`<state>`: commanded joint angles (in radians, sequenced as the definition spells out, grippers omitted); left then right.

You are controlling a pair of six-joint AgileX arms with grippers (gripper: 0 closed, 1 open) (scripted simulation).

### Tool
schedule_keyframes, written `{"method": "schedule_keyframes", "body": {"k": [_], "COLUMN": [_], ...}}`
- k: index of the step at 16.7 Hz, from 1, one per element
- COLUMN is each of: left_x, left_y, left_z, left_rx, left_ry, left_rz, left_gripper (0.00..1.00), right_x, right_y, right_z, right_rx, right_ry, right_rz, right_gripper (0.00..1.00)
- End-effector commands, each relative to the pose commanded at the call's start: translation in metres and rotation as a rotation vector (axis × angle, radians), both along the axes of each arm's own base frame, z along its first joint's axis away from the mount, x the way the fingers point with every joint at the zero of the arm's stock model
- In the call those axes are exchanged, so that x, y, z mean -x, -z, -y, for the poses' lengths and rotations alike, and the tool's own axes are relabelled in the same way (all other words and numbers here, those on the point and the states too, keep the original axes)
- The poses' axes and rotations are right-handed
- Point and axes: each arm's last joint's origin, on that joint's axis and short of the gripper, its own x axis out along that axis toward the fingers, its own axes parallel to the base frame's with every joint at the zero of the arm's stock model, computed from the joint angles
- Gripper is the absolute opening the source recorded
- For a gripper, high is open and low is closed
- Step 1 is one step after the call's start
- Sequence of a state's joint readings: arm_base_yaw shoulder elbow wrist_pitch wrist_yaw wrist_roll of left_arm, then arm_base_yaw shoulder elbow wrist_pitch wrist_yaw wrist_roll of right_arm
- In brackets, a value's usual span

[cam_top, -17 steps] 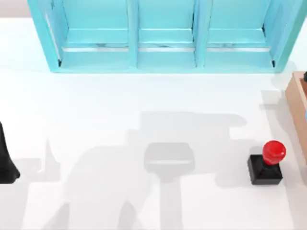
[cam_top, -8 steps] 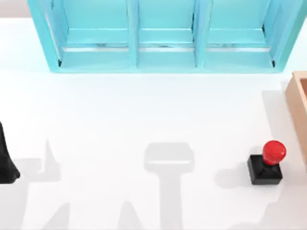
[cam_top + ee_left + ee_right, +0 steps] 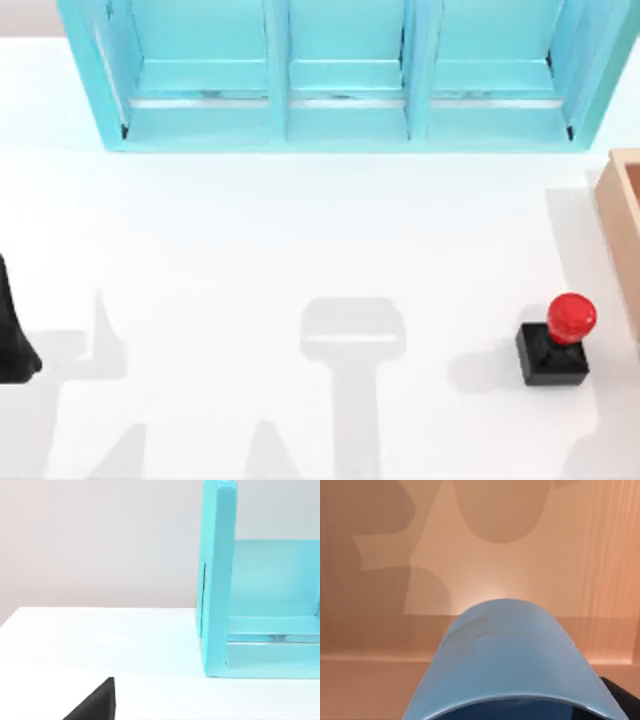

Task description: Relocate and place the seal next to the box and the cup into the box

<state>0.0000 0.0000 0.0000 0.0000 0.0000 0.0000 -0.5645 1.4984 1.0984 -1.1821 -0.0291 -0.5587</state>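
- The seal (image 3: 555,345) is a small stamp: a black cube-shaped base with a glossy round red knob on top. It stands upright on the white table (image 3: 300,240) near the right side in the top view.
- The box (image 3: 622,215) has thick, plain tan-orange wooden walls; in the top view we see only its left wall at the table's right edge. The seal sits just beside that wall, apart from it.
- The cup (image 3: 510,655) is a plain blue tumbler with a paler rim. In the right wrist view it sits close under our camera, with the box's (image 3: 470,555) wooden inner floor and wall behind it, so it is over or within the box.
- A dark sliver at the corner of the right wrist view touches the cup's rim; we cannot tell whether our right gripper clasps the cup or has let it go.
- Our left arm (image 3: 14,335) is parked at the table's left edge; a black part of it shows in the left wrist view (image 3: 95,705), and we cannot tell its grip state.
- A large turquoise cabinet (image 3: 345,75) stands along the table's far side, well apart from the seal.
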Motion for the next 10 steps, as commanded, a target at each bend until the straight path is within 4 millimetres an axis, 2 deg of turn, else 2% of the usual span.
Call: {"method": "schedule_keyframes", "body": {"k": [10], "left_x": [0.000], "left_y": [0.000], "left_z": [0.000], "left_rx": [0.000], "left_ry": [0.000], "left_rz": [0.000], "left_gripper": [1.00], "right_x": [-0.001], "right_y": [0.041], "right_z": [-0.006], "right_rx": [0.002], "right_ry": [0.002], "right_rz": [0.009], "right_gripper": [0.00]}}
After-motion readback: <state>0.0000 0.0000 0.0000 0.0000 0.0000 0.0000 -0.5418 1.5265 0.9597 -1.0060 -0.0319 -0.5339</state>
